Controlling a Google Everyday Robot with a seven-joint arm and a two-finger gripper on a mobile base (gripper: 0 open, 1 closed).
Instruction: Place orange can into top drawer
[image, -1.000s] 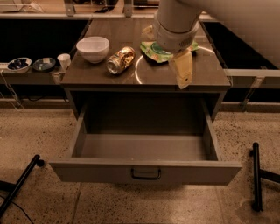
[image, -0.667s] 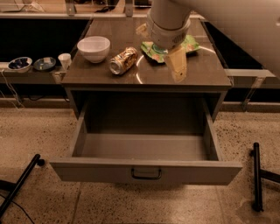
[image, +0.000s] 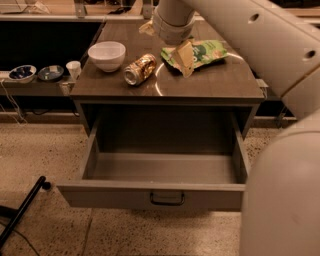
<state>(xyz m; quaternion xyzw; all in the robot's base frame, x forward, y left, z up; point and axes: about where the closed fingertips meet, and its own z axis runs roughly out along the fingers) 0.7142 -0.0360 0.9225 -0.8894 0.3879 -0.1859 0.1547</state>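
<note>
The orange can (image: 140, 69) lies on its side on the table top, between the white bowl and the green bag. The top drawer (image: 150, 194) stands pulled out below the table top, with nothing inside it, its dark handle (image: 167, 199) at the centre of the front panel. My gripper (image: 182, 57) hangs from the big white arm over the back middle of the table top. It is just right of the can and over the left end of the green bag. It holds nothing that I can see.
A white bowl (image: 106, 55) stands left of the can. A green snack bag (image: 200, 52) lies on the right of the table top. Small dishes (image: 36, 73) and a cup (image: 73, 69) sit on a low shelf at the left. A black leg (image: 22, 215) crosses the floor at the lower left.
My arm has swung from the table's front right edge back and left. The gripper now sits closer to the can. The can, the bowl and the drawer have not moved.
</note>
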